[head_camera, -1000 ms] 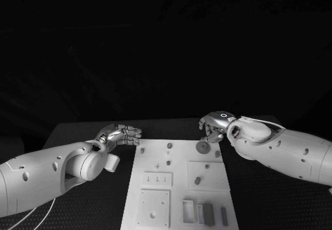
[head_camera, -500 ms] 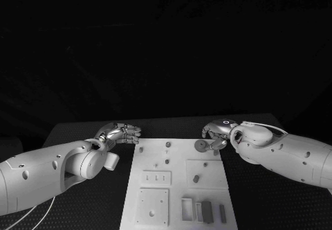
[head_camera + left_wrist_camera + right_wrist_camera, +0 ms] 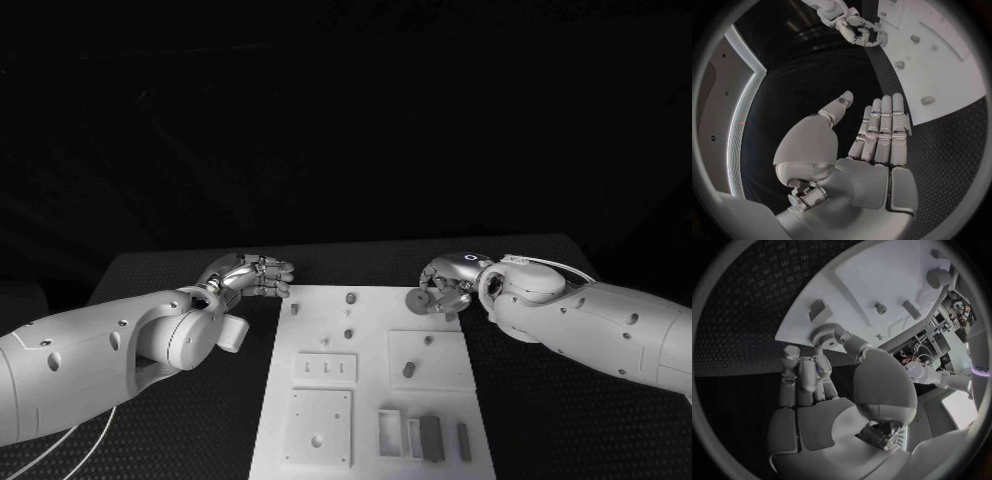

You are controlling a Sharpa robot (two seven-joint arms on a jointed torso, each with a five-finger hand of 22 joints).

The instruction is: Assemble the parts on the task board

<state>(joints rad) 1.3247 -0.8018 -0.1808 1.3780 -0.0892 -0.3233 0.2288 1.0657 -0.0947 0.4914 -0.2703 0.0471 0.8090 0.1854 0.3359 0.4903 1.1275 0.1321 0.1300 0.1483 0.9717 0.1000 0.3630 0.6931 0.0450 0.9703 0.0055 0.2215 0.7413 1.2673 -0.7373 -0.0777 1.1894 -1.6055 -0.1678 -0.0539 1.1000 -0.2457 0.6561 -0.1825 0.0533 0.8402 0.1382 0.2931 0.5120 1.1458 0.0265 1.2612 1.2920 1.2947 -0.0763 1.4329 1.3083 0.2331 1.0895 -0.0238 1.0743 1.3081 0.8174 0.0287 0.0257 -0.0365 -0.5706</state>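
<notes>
**Gear lying near the board's far right corner**

Task board [image 3: 433, 345]: white plate lying flat mid-table, taken here as the landmark; unmoved against the earlier head views apart from a slight shift of the whole picture.

Right hand [image 3: 450, 282]: now further toward the board's far right corner than a second ago. Pinching a toothed grey gear [image 3: 420, 298] between thumb and a finger, confirmed in the right wrist view [image 3: 824, 333], other fingers curled alongside.

Left hand [image 3: 254, 276]: just off the board's far left corner, over the black table. Holding nothing; fingers straight and close together in the left wrist view [image 3: 879, 131]. Barely moved.

Gear: lying flat on the board near its far right corner. Probably to be brought to a seat near that corner; insertion not yet done.

Other small parts [image 3: 430, 438]: scattered across the board, untouched.
</notes>
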